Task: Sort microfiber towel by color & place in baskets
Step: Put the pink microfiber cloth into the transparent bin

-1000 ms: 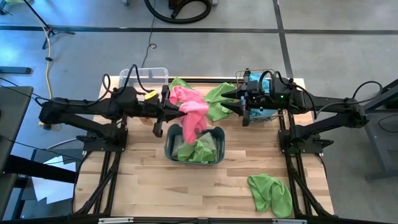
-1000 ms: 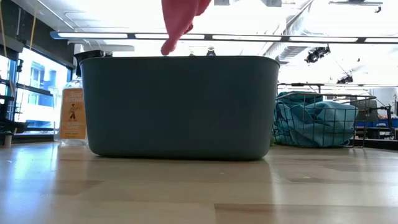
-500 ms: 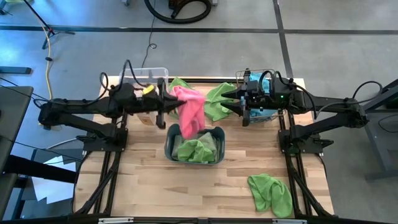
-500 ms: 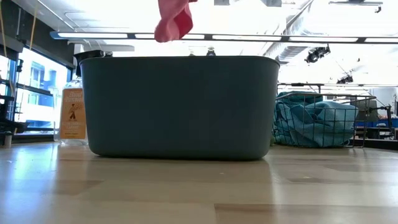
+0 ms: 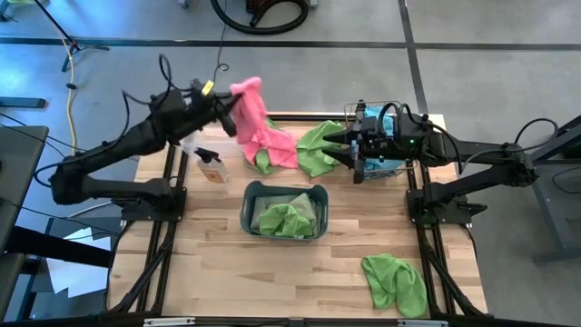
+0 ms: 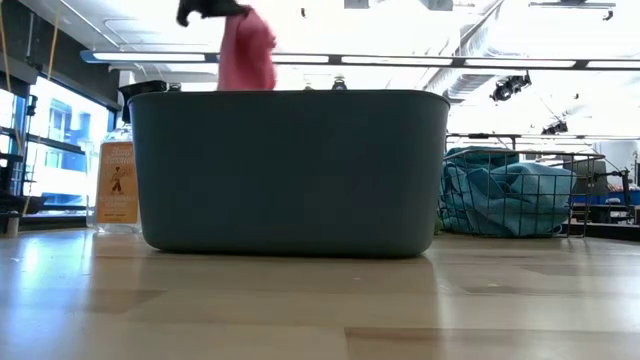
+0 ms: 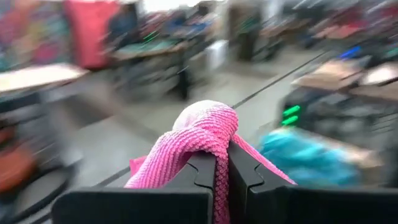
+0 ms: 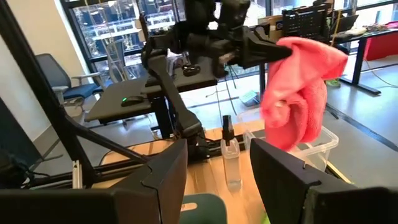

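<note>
While the pink towel (image 5: 257,127) is pinched between the closed fingers (image 7: 245,180) of the left gripper (image 5: 229,111), it is held aloft over the bench's (image 5: 209,263) far edge, above the clear plastic bin (image 8: 317,144) (mostly hidden in the high view). 1 green towel (image 5: 287,218) lies in the grey-blue tub (image 5: 284,211). The right gripper (image 5: 349,151) is parked by the wire-mesh basket (image 6: 515,192) with its fingers (image 8: 165,180) held apart, nothing between them.
</note>
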`<state>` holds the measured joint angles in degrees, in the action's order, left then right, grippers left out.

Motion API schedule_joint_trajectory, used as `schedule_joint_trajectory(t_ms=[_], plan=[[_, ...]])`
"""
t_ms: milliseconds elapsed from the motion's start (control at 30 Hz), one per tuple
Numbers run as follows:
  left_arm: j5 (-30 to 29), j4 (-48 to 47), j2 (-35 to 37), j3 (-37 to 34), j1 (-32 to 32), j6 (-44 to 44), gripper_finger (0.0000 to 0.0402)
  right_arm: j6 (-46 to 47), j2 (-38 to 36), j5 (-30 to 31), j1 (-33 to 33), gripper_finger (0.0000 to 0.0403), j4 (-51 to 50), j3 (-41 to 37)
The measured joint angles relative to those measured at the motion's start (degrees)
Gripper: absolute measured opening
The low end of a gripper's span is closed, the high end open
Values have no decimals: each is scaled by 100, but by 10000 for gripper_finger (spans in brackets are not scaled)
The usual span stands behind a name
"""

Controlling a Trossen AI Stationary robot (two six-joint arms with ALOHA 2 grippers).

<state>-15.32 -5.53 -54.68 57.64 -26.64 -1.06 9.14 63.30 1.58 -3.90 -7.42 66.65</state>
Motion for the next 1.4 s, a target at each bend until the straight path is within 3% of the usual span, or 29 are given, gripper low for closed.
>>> schedule_joint_trajectory(t_ms=[267, 500, 867, 1033, 1200, 1400], plan=[[-1766, -2260, -435, 861, -964, 231, 0, -15, 0, 353, 0, 174, 1, 0], [-1903, -2465, -842, 977, -1590, 150, 0, -17, 1, 353, 2, 174, 0, 0], [-1286, -3867, -1450, 741, -1801, 1348, 0, -17, 1, 349, 2, 174, -12, 1], [-1205, -4035, -1531, 459, -1809, 1597, 0, -23, 0, 348, 2, 174, -26, 0], [-441, -4112, -1675, 196, -2085, 1762, 0, -57, 1, 346, 2, 174, -59, 1], [273, -4452, -2023, 419, -2509, 1847, 0, -62, 1, 344, 2, 174, -131, 2]])
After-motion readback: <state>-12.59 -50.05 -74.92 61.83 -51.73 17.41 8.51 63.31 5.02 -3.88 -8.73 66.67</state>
